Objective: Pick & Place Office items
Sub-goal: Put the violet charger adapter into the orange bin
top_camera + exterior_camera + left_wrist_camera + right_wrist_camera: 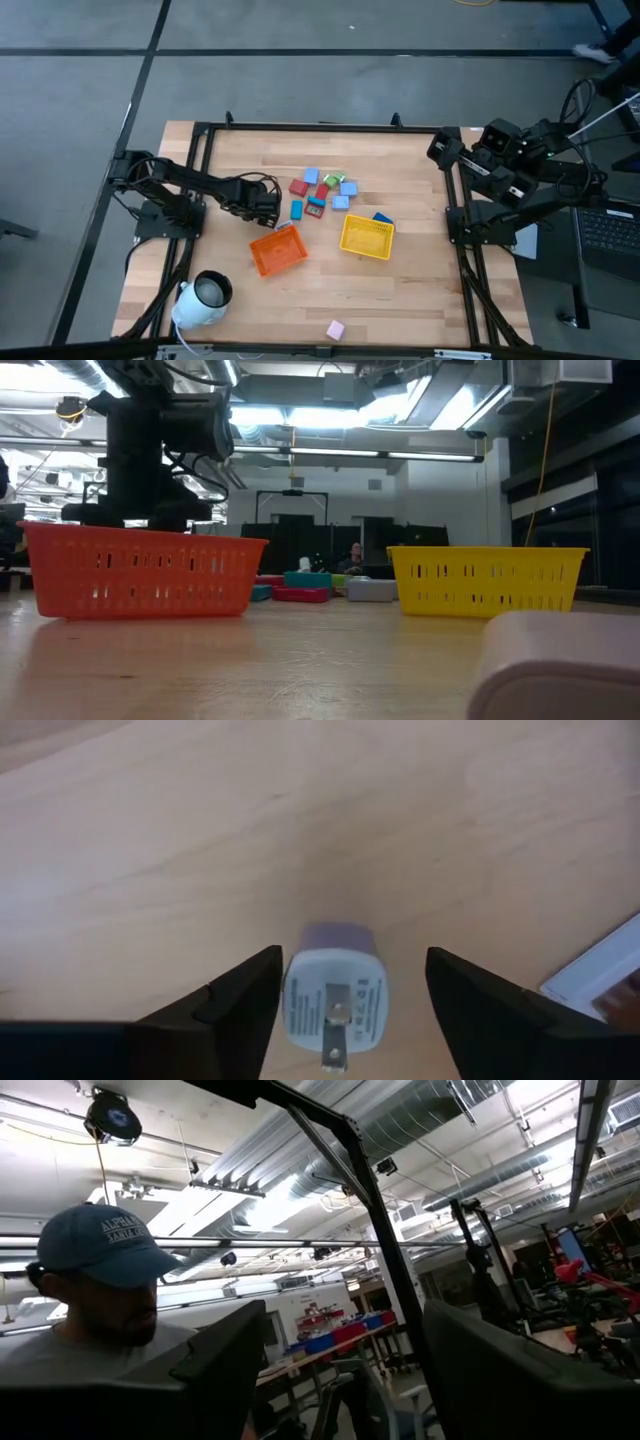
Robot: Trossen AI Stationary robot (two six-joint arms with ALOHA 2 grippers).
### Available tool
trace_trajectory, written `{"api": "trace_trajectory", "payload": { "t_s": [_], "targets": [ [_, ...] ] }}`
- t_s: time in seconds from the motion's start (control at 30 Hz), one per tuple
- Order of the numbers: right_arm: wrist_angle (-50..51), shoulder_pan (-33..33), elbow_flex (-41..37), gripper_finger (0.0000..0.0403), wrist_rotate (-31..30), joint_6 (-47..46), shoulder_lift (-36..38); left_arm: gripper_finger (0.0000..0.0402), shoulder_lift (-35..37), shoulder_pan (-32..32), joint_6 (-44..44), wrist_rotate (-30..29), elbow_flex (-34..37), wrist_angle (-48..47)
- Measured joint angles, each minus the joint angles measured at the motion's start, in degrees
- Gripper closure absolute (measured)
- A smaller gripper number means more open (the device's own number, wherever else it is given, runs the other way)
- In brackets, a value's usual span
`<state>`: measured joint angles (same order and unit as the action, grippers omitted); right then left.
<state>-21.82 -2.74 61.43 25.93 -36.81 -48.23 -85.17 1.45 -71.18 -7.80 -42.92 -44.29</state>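
Pale wood counter (150, 840): my left pincer (345, 995) straddles a white plug adapter (335, 990), half-open, ungripped; I centre before closing.

Pale plug adapter (334, 1000) wholly inside frame; near pink block (565, 665) blurred, partly cropped.

Bright overhead ceiling lights, soft shadows, blurred foreground in low view

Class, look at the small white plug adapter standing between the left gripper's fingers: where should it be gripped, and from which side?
Grip the plug adapter across its two rounded long sides, coming down from above. It stands on end on the table with prongs showing, and the left gripper already straddles it.
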Motion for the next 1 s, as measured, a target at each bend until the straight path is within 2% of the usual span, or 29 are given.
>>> {"api": "trace_trajectory", "payload": {
  "t_s": [0.37, 0.53, 0.7, 0.87, 1.0],
  "targets": [
    [0.0, 0.0, 0.0, 0.0126, -1.1, -0.1, 0.0, 0.0269, 0.2, -0.3, 0.6, 0.5, 0.0, 0.0],
    [-0.7, 0.0, 0.0, 0.0126, -2.6, 0.0, 0.0, 0.0269, 4.2, -0.3, 2.7, -0.4, -0.9, 0.7],
    [-1.8, 0.0, 0.0, 0.0126, -3.5, 0.2, 0.0, 0.0267, 11.9, -1.8, 9.2, -3.1, -5.7, 1.6],
    [-1.8, 0.0, 0.0, 0.0126, -4.1, 1.2, 0.0, 0.0264, 16.5, -9.7, 21.7, 2.8, -7.3, 12.5],
    [-1.8, 0.0, 0.0, 0.0126, -5.0, 2.4, 0.0, 0.0263, 14.3, -15.5, 22.1, 3.2, -7.3, 12.5]
  ]
}}
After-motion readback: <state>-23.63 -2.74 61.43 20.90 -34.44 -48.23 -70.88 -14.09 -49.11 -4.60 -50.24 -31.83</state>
